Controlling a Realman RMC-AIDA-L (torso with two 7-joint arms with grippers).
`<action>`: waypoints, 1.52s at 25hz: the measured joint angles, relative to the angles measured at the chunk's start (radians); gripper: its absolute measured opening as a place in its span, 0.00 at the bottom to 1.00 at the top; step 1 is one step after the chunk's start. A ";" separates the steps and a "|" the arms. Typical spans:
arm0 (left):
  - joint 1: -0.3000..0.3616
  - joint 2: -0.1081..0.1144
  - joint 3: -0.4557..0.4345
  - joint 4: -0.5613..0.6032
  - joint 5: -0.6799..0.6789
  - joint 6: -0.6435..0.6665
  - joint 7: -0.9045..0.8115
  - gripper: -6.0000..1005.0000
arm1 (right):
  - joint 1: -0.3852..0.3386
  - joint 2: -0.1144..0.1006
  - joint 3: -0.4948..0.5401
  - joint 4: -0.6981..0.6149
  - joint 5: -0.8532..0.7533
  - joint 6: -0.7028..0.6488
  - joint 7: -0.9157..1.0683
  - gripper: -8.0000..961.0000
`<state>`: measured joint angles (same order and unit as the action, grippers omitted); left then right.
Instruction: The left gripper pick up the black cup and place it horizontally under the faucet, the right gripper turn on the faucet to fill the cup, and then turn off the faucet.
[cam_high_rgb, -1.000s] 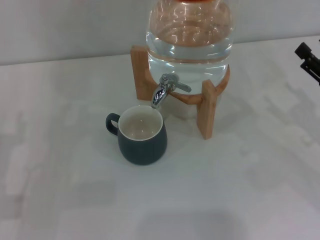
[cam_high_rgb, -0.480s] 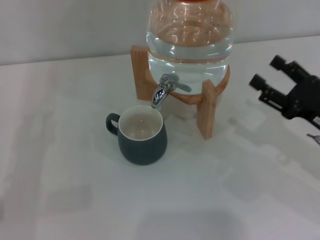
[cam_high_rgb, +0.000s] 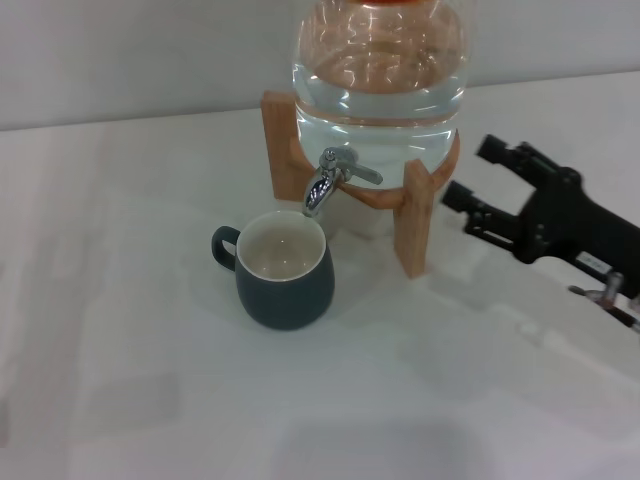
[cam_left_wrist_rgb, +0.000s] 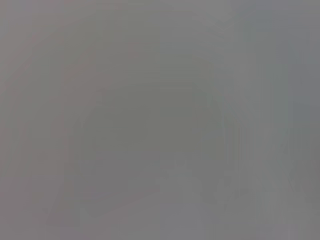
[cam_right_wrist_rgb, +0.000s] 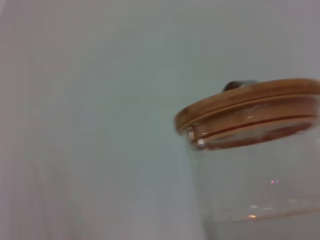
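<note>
The black cup (cam_high_rgb: 285, 270) stands upright on the white table, its cream inside showing and its handle pointing left. Its rim sits just below the spout of the chrome faucet (cam_high_rgb: 330, 178), whose thin lever points right. The faucet is fixed to a clear glass jar (cam_high_rgb: 380, 65) of water on a wooden stand (cam_high_rgb: 412, 215). My right gripper (cam_high_rgb: 478, 172) is open, to the right of the stand, with its fingers pointing left toward the jar. The left gripper is out of view. The right wrist view shows the jar's wooden lid (cam_right_wrist_rgb: 247, 107).
The white table (cam_high_rgb: 120, 350) stretches wide to the left and front of the cup. A pale wall runs behind the jar. The left wrist view shows only plain grey.
My right gripper has come in from the right edge and moved left, close to the wooden stand. The cup, faucet and jar have not moved.
</note>
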<state>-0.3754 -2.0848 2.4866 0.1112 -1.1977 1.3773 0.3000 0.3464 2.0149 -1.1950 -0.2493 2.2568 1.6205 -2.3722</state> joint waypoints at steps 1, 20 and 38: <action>0.000 -0.001 0.000 0.000 0.001 -0.003 0.000 0.83 | 0.009 0.001 -0.011 0.001 0.000 -0.001 0.002 0.89; -0.005 -0.001 0.001 0.027 0.025 -0.044 0.002 0.87 | 0.092 0.013 -0.143 0.005 0.005 -0.065 0.057 0.88; -0.012 -0.001 0.001 0.027 0.024 -0.066 0.001 0.87 | 0.146 0.013 -0.191 0.015 0.008 -0.102 0.096 0.88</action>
<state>-0.3869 -2.0862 2.4881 0.1381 -1.1736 1.3112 0.3007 0.4926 2.0280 -1.3862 -0.2348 2.2652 1.5187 -2.2761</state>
